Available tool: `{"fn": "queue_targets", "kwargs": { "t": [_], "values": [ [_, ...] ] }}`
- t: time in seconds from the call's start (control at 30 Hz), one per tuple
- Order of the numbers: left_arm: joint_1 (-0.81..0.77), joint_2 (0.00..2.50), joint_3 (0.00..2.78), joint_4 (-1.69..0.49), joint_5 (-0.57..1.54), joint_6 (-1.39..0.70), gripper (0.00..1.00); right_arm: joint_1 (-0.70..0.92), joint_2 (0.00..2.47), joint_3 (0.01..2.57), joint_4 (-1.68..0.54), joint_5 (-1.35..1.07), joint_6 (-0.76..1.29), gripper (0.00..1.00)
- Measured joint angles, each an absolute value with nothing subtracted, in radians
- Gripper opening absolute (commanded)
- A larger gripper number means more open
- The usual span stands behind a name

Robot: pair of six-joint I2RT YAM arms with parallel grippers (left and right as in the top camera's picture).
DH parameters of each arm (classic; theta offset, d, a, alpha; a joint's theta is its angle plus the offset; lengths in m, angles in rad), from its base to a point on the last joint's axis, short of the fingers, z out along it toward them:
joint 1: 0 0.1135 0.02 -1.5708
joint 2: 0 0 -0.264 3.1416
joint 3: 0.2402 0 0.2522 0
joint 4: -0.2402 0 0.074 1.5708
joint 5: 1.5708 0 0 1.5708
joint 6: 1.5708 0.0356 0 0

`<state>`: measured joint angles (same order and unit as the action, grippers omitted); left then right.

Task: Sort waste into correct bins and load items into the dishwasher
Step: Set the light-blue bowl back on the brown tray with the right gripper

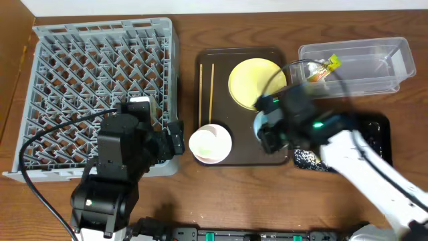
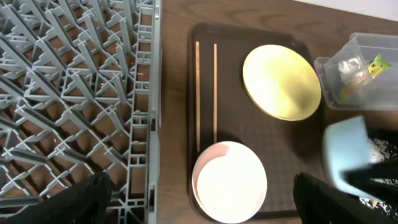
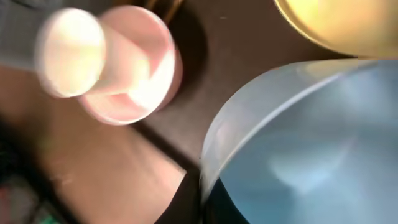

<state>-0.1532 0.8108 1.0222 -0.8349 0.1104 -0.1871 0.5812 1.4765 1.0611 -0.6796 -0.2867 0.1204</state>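
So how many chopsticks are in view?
2. One thin wooden chopstick lies along the dark brown serving tray's left edge; the other chopstick lies parallel just right of it, left of the round pale yellow plate.

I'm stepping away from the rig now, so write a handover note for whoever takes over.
Left pincer: open, empty, over the dish rack's corner nearest the brown tray.
Right pincer: shut on the light blue bowl, held by the brown tray's right edge.
Done: wrapper in the clear tub; rice crumbs in the black tray.
Left: no dishes seen in the rack. Load that bowl, yellow plate, chopsticks, white bowl and the cup seemingly inside it.
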Motion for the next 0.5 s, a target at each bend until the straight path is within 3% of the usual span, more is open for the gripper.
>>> {"fn": "queue_targets", "kwargs": {
  "t": [0.07, 0.1, 0.27, 0.5],
  "values": [
    [-0.153, 0.811, 1.022, -0.835, 0.110, -0.187, 0.94, 0.623, 1.531, 1.057, -0.637, -0.197, 0.140, 0.02],
    [-0.153, 0.811, 1.022, -0.835, 0.110, -0.187, 0.94, 0.633, 1.562, 1.057, -0.613, -0.168, 0.147, 0.07],
    [-0.153, 0.811, 1.022, -0.835, 0.110, -0.187, 0.94, 0.651, 1.653, 1.055, -0.563, -0.134, 0.172, 0.49],
    [-0.153, 0.811, 1.022, -0.835, 0.110, -0.187, 0.94, 0.652, 1.656, 1.160, -0.740, -0.149, 0.175, 0.56]
  ]
}}
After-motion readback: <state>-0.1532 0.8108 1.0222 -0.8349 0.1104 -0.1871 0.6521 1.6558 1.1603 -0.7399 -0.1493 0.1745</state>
